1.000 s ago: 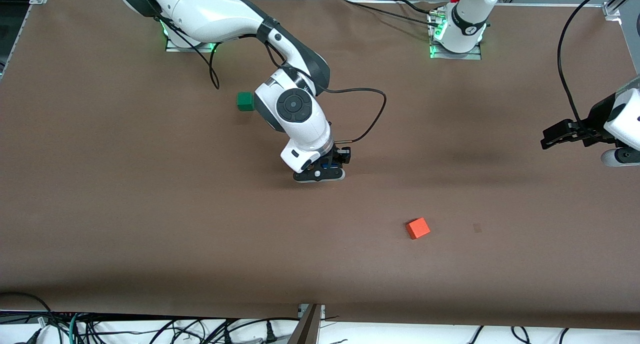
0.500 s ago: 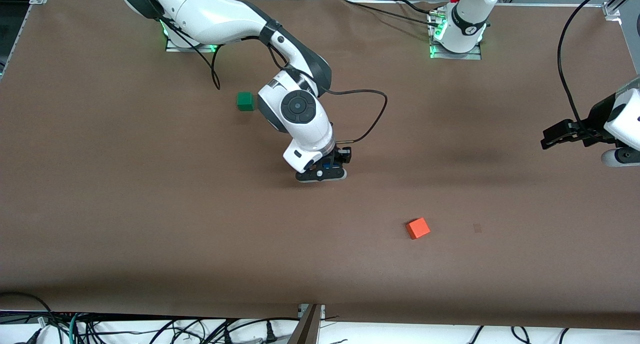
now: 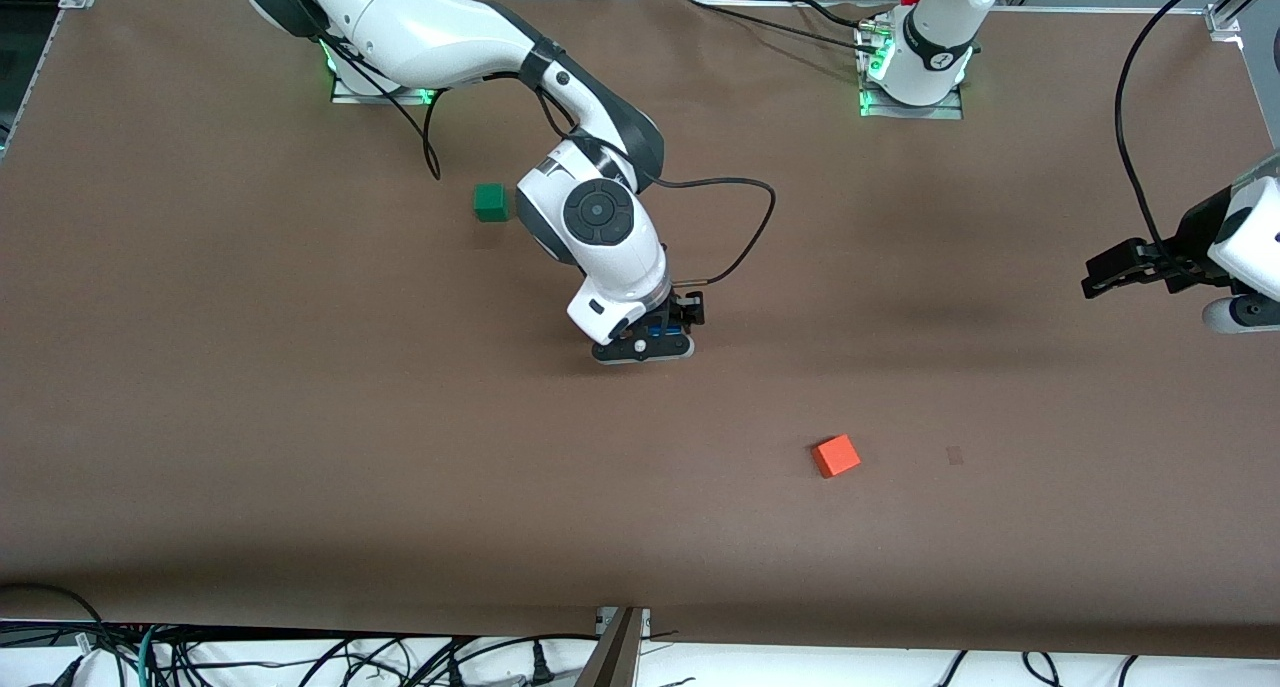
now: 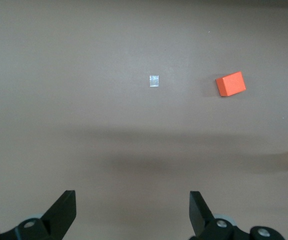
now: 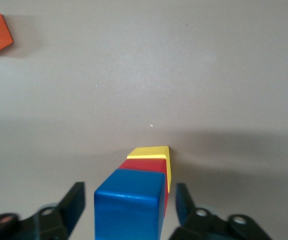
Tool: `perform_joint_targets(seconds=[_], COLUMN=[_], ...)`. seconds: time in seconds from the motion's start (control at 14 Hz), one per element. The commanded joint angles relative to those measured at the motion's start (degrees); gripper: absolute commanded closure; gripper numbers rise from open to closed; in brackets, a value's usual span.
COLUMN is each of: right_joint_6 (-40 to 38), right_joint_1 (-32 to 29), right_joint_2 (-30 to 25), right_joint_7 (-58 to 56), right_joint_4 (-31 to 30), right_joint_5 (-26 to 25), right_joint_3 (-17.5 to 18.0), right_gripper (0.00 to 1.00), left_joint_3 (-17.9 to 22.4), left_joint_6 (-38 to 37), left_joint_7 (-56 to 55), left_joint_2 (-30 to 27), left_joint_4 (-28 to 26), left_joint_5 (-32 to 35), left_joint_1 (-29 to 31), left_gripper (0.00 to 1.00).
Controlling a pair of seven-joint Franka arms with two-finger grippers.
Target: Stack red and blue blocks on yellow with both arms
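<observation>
In the right wrist view the blue cube [image 5: 129, 192] sits on the red cube [image 5: 146, 166], which sits on the yellow cube [image 5: 151, 151], one upright stack on the table. My right gripper [image 5: 130, 207] is open, its fingers on either side of the blue cube with a gap at each side. In the front view the right gripper [image 3: 650, 345] covers the stack; only a sliver of blue [image 3: 655, 325] shows. My left gripper [image 3: 1100, 277] is open and empty, waiting above the left arm's end of the table; it also shows in the left wrist view [image 4: 131, 215].
An orange cube [image 3: 835, 456] lies nearer the front camera than the stack, toward the left arm's end. A green cube [image 3: 489, 202] lies beside the right arm's wrist, nearer the bases. A small pale patch [image 3: 955, 455] marks the table beside the orange cube.
The right arm's wrist has shifted slightly toward the left arm's end, while its gripper stays at the stack. The left arm has not moved.
</observation>
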Motion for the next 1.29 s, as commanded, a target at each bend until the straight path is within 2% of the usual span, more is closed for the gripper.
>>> perform_joint_targets(seconds=[0.0,0.43,0.57,0.86,1.07,1.21], right_joint_6=[-1.9,-9.2,-12.8,-25.7,-28.9,-29.4], right_joint_1=[0.2,-1.8,-4.5,-10.3,-12.6,-13.7], right_joint_2=[0.5,-4.8,-9.2,-16.5,-27.6,-35.2], right_joint_7=[0.9,0.7,0.2,-2.9,-5.9,-11.2], right_joint_4=[2.0,2.1,1.9,0.7,-8.5,-15.8], right_joint_5=[-0.9,-0.1,1.2,4.2,5.5,9.1], right_joint_3=[-0.2,-0.2,-0.2,-0.2,-1.8,-5.4], right_gripper=[0.01,0.0,0.0,0.0,0.0,0.0], left_joint_3=[-0.3,-0.3,-0.3,-0.3,-0.3,-0.3], left_joint_6=[-0.5,-0.4,-0.4,-0.4,-0.4,-0.4], left_joint_7=[1.3,1.3,1.3,1.3,1.3,1.2], left_joint_2=[0.8,0.8,0.8,0.8,0.8,0.8], left_joint_4=[1.8,1.8,1.8,1.8,1.8,1.8], left_joint_5=[-0.3,-0.3,-0.3,-0.2,-0.3,-0.3], left_joint_1=[0.5,0.5,0.5,0.5,0.5,0.5], left_gripper=[0.0,0.0,0.0,0.0,0.0,0.0])
